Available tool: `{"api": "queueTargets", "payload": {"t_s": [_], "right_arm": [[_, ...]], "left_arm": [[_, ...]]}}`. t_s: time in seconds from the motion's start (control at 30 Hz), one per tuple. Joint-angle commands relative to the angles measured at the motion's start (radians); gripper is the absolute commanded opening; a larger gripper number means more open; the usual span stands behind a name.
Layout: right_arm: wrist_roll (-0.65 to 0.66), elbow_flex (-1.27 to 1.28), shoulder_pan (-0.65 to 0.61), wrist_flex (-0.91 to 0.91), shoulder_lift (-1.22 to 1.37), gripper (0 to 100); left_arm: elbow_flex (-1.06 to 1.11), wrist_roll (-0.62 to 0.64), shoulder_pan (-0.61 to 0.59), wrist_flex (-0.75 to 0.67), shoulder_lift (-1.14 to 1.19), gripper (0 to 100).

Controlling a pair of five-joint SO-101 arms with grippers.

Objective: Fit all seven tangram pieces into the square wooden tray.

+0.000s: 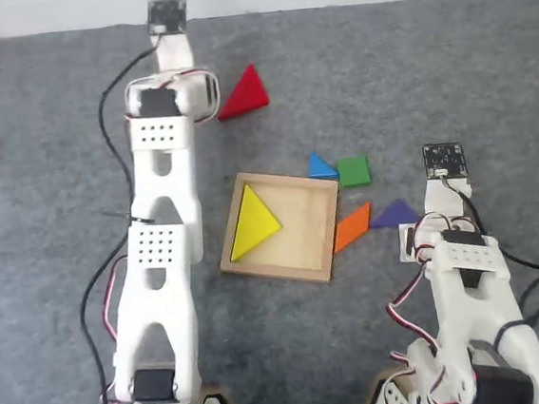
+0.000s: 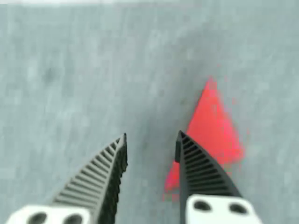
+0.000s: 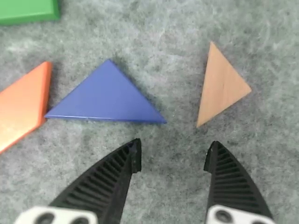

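The square wooden tray (image 1: 282, 270) lies mid-table with a yellow triangle (image 1: 250, 221) inside it. A red triangle (image 1: 245, 93) lies at the far side. My left gripper (image 2: 152, 140) hovers open just beside the red triangle (image 2: 216, 125), one finger's edge overlapping that piece. Right of the tray lie a small blue triangle (image 1: 321, 166), a green square (image 1: 353, 171), an orange parallelogram (image 1: 352, 225) and a dark blue triangle (image 1: 395, 213). My right gripper (image 3: 175, 145) is open above bare mat, short of the dark blue triangle (image 3: 105, 95) and a plain wooden triangle (image 3: 222, 86).
Grey felt mat (image 1: 48, 185) covers the table. The left arm (image 1: 163, 241) stretches along the tray's left side. The right arm (image 1: 468, 278) stands at the near right. The orange parallelogram (image 3: 21, 107) and green square (image 3: 28, 10) lie beyond the right gripper.
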Motion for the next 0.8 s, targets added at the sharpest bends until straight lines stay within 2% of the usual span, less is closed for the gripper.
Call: {"api": "queueTargets", "payload": {"t_s": [0.0, 0.07, 0.13, 0.3, 0.5, 0.63, 0.77], "right_arm": [[0.015, -0.006, -0.002, -0.016, -0.039, 23.8], [0.015, -0.006, -0.002, -0.016, -0.039, 23.8], [0.015, -0.006, -0.002, -0.016, -0.039, 23.8], [0.015, -0.006, -0.002, -0.016, -0.039, 23.8], [0.015, -0.006, -0.002, -0.022, -0.039, 23.8], [0.014, 0.005, -0.005, -0.053, -0.028, 23.8], [0.014, 0.055, -0.007, -0.099, -0.041, 23.8]], "left_arm": [[0.113, -0.018, 0.023, -0.342, -0.008, 17], [0.189, -0.034, 0.026, -0.382, 0.009, 17], [0.248, -0.103, 0.031, -0.336, 0.009, 17], [0.263, -0.387, 0.097, -0.081, 0.012, 17], [0.229, -0.511, 0.135, 0.186, 0.008, 17], [-0.048, -0.5, 0.071, 0.41, 0.008, 17], [-0.065, -0.31, -0.063, 0.419, -0.198, 17]]}}
